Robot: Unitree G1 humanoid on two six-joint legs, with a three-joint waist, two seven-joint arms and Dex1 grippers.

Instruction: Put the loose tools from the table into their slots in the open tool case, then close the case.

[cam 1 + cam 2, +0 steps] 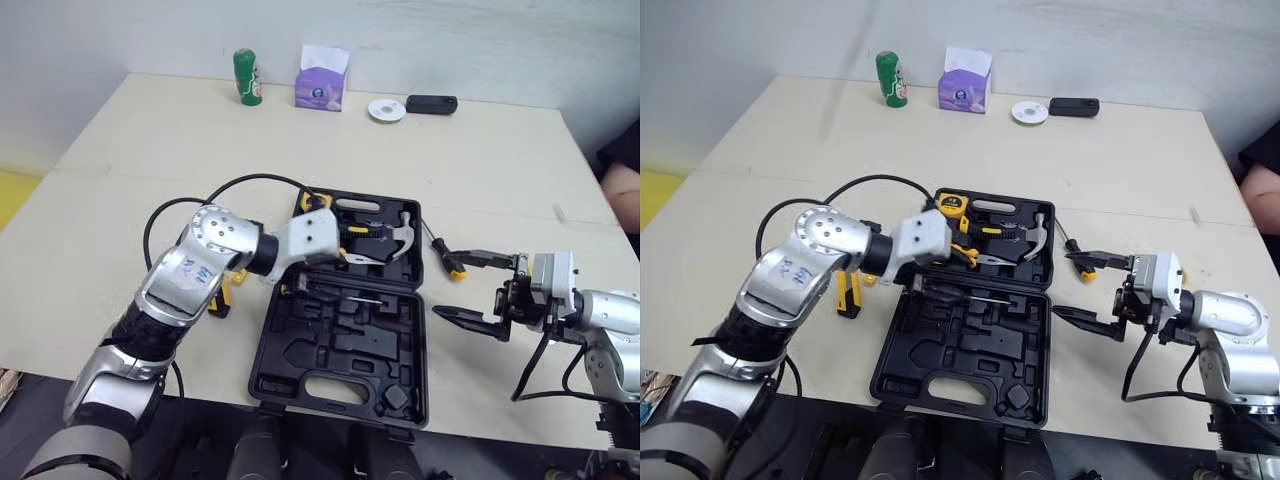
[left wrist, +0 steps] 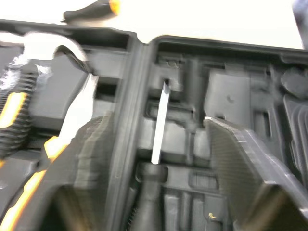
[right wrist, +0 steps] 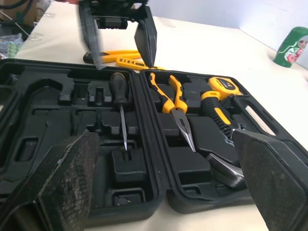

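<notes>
The black tool case (image 1: 300, 370) lies open mid-table. Its far half holds a yellow tape measure (image 1: 315, 202), a hammer (image 1: 395, 240) and yellow-handled pliers (image 3: 171, 98). A black-handled screwdriver (image 3: 120, 108) lies in a slot of the near half. My left gripper (image 2: 151, 122) hovers open over that screwdriver by the hinge, its fingers (image 3: 147, 41) spread either side of the handle. A yellow tool (image 1: 222, 295) lies on the table left of the case. A small yellow-and-black screwdriver (image 1: 445, 255) lies right of the case. Beside it my right gripper (image 1: 475, 288) stands open and holds nothing.
Along the far table edge stand a green can (image 1: 247, 77), a purple tissue pack (image 1: 322, 80), a white disc (image 1: 386, 109) and a black device (image 1: 431, 103). A person's arm (image 1: 625, 190) shows at the right edge. The left arm's black cable (image 1: 240, 185) loops over the table.
</notes>
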